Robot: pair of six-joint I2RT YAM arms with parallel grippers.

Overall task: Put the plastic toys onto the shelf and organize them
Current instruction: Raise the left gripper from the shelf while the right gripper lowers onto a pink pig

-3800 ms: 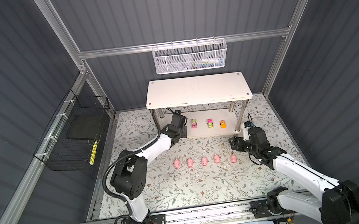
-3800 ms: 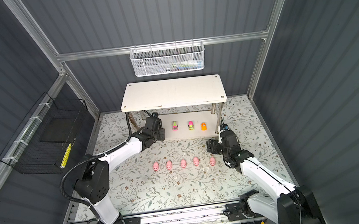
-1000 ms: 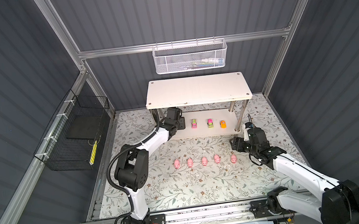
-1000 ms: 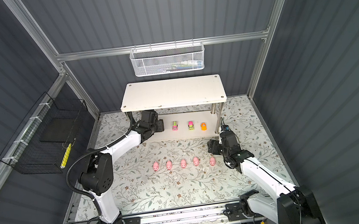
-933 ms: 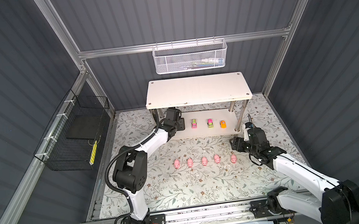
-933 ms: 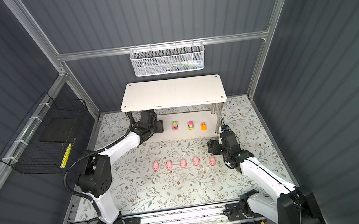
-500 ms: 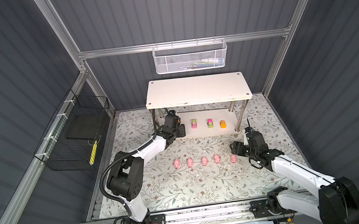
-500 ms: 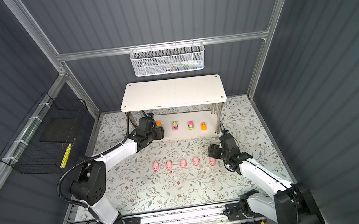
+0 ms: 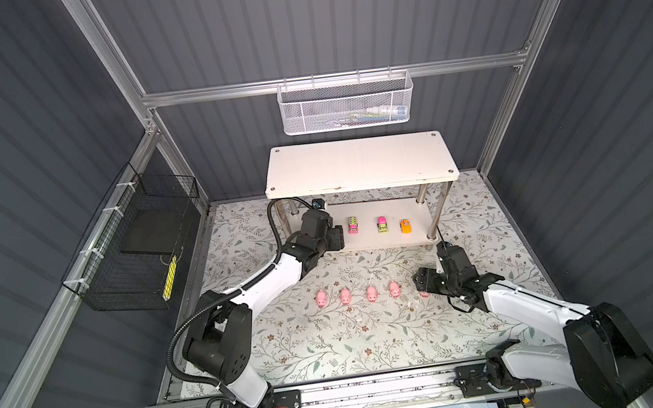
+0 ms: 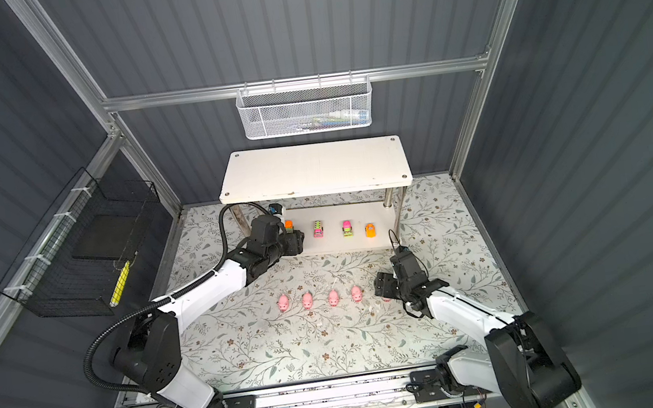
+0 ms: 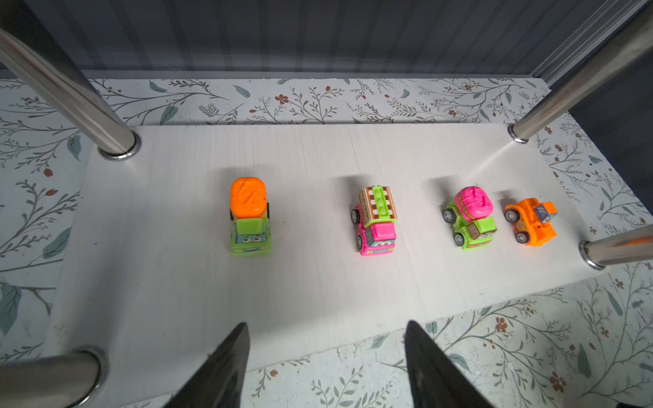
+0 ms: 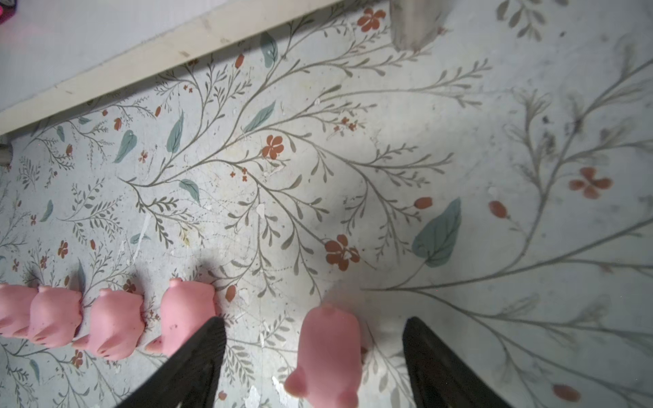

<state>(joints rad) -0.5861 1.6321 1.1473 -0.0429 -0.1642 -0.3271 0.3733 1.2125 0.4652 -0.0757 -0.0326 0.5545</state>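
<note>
On the tabletop point(image 9: 332, 346), the shelf point(image 9: 360, 163) carried four vehicles point(image 11: 376, 220) on its lower board. My left claw point(image 11: 325, 328) hung released at its near edge. My right claw point(image 12: 314, 319), open, straddled the rightmost pig point(image 12: 327, 353); an off-centre squeeze could knock it into its neighbour point(image 12: 187, 311). Earlier it hovered nearer the shelf.

Vehicles point(image 11: 374, 220) on the lower shelf point(image 11: 159, 275), pigs point(image 9: 372, 293) before it
</note>
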